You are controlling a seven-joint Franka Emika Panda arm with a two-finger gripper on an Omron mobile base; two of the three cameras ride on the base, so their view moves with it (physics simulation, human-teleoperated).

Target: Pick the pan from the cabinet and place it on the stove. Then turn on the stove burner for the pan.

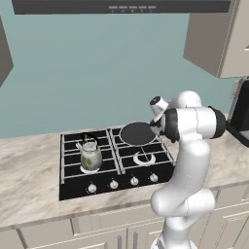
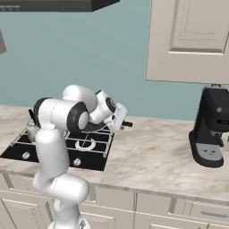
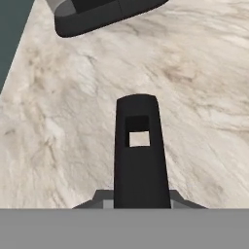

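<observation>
I'm seeing gripper (image 2: 121, 121) clamping pan handle (image 3: 139, 151), fingers tight on it. Pan (image 1: 137, 133) sitting on stove (image 1: 113, 160) rear burner, just behind gripper; counter (image 3: 194, 87) below.

The arm covers the pan (image 1: 136, 133) handle at 3 o'clock in the left base view and most of the pan in the right base view. The cabinet (image 2: 190, 40) is cut off at 12 and 3 o'clock. The coffee machine (image 3: 97, 13) is cropped at 12 o'clock. The tool (image 3: 138, 202) pinches the handle.
</observation>
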